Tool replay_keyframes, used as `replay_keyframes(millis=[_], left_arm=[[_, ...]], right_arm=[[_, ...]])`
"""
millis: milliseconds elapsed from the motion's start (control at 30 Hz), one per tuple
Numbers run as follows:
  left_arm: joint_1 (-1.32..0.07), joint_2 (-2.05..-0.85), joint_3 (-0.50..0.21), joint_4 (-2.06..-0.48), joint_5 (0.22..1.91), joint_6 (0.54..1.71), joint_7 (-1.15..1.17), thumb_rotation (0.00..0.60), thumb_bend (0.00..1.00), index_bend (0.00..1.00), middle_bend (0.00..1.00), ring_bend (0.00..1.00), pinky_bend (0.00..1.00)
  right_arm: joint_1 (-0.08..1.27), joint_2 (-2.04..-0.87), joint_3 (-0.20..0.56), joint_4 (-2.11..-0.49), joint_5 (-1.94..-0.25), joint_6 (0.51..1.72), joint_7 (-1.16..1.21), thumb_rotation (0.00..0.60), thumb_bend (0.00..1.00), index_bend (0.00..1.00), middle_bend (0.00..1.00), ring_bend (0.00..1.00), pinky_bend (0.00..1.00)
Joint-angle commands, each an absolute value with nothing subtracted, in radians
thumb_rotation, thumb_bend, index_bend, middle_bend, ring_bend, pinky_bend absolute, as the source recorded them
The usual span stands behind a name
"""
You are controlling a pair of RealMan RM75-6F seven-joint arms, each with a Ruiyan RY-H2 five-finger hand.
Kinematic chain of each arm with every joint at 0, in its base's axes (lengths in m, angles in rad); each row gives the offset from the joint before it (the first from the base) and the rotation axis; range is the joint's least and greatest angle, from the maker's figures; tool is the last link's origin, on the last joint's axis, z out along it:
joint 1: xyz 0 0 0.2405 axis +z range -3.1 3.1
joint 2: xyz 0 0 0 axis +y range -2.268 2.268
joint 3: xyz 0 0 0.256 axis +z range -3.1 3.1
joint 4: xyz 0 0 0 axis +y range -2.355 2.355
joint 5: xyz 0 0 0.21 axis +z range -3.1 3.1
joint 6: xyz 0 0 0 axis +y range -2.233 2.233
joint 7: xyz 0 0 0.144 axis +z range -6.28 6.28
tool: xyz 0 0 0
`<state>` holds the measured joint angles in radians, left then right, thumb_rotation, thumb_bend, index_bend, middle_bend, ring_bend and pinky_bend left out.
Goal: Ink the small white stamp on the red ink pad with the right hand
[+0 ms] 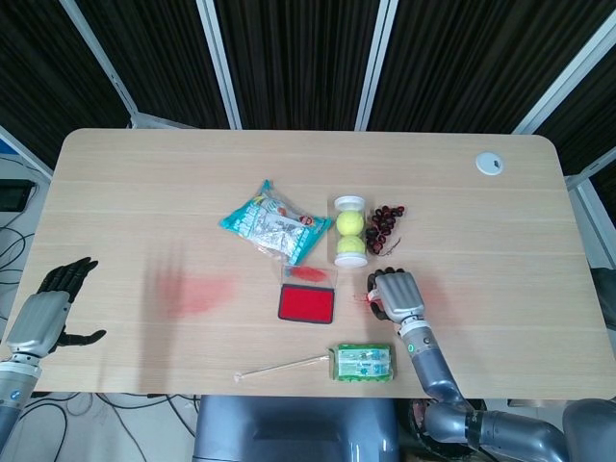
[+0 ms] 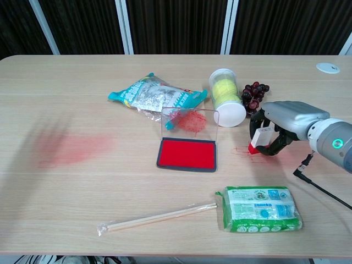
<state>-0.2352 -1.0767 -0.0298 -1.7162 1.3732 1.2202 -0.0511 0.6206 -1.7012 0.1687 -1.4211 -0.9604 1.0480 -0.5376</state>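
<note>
- The right hand (image 2: 275, 127) is curling knuckles-up around the small white stamp (image 2: 260, 137), gripping it on the table right of the red ink pad (image 2: 186, 154).
- The left hand (image 1: 53, 303) is hovering over the table's left side, fingers spread, holding nothing.
- A clear plastic tube (image 2: 226, 103) is lying with yellow balls inside.

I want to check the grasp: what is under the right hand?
Under the right hand stands the stamp, white above, red base, on the table. The hand's fingers curl around it; the palm is beside it.
</note>
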Motion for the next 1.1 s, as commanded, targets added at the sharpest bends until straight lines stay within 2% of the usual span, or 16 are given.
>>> replay_keyframes(millis=[33,667,767,900,1100], left_arm=[[-0.235,-1.077,-0.03,-1.716,1.373,1.22,-0.051,0.6,0.04,0.0,0.0,0.0,0.0],[-0.237,-1.075,-0.029,-1.716,1.374,1.216,-0.055,0.6,0.04,0.0,0.0,0.0,0.0],[-0.237,-1.075,-0.028,-1.716,1.373,1.216,-0.055,0.6,0.04,0.0,0.0,0.0,0.0],[-0.237,-1.074,-0.028,-1.717,1.372,1.215,-0.054,0.6,0.04,0.0,0.0,0.0,0.0],[-0.237,-1.075,-0.028,-1.717,1.371,1.215,-0.053,0.6,0.04,0.0,0.0,0.0,0.0]], right_arm=[[0.621,-1.701,0.171,-1.424,-0.963,1.052,-0.535,0.6,0.43,0.49,0.38,0.31,0.35],[0.628,-1.698,0.171,-1.422,-0.951,1.052,-0.546,0.6,0.43,0.52,0.41,0.32,0.35],[0.628,-1.699,0.17,-1.422,-0.953,1.057,-0.546,0.6,0.44,0.56,0.45,0.35,0.37],[0.626,-1.7,0.166,-1.419,-0.972,1.065,-0.536,0.6,0.5,0.66,0.54,0.44,0.45],[0.622,-1.698,0.161,-1.421,-0.989,1.07,-0.525,0.6,0.53,0.72,0.6,0.5,0.52]])
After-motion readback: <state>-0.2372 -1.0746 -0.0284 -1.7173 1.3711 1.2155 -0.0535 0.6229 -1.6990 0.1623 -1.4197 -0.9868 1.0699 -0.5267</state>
